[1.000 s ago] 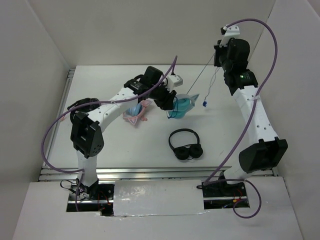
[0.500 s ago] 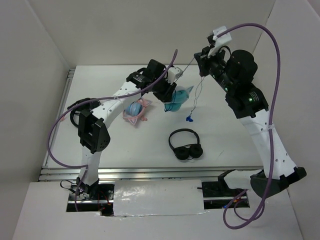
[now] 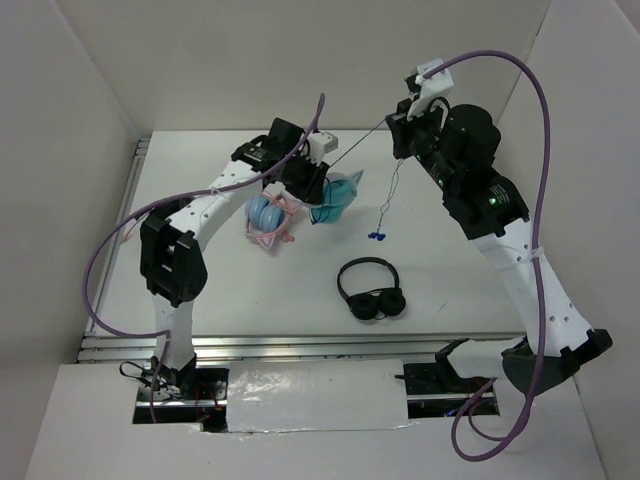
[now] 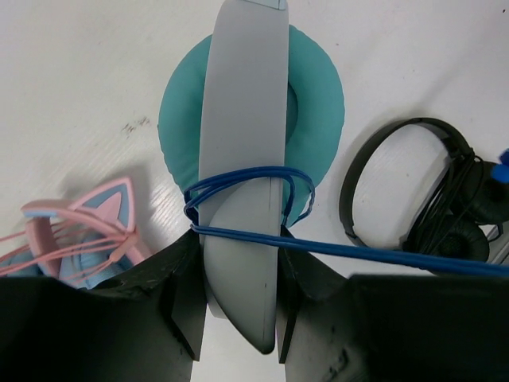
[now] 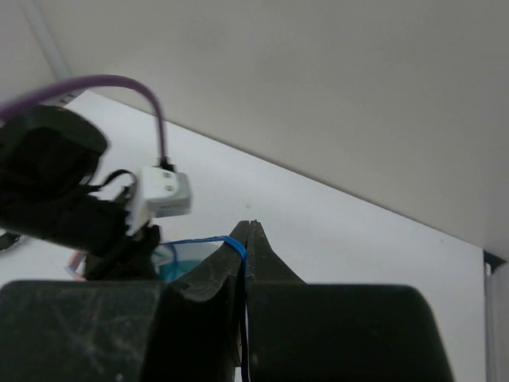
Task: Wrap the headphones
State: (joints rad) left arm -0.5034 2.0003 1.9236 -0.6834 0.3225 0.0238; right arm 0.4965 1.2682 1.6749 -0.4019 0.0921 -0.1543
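Black pair (image 3: 371, 290) lies nearest on tabletop (image 3: 300, 300), pink pair (image 3: 266, 222) farther. Headphones (image 3: 333, 197) are held above tabletop, L pincer (image 4: 238, 278) clenched on grey band (image 4: 242, 119): stiff, light, prob. best hold. R pincer (image 5: 248, 239), farthest, is pinched shut on cable (image 4: 382, 259): thin, limp, likely slippery, so keep taut. Plug (image 3: 377, 236) dangles. Count: 4 pairs, 1 cable w/ a few turns on band, 2 pincers.

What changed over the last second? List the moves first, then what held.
The left pincer carried the teal cat-ear headphones leftward. The right pincer swung left toward them with the thin blue cable, and the small blue plug now dangles further left, nearer the black headphones. Unchanged: both grips shut; the pink-and-blue cat-ear headphones and the black pair stayed in place.
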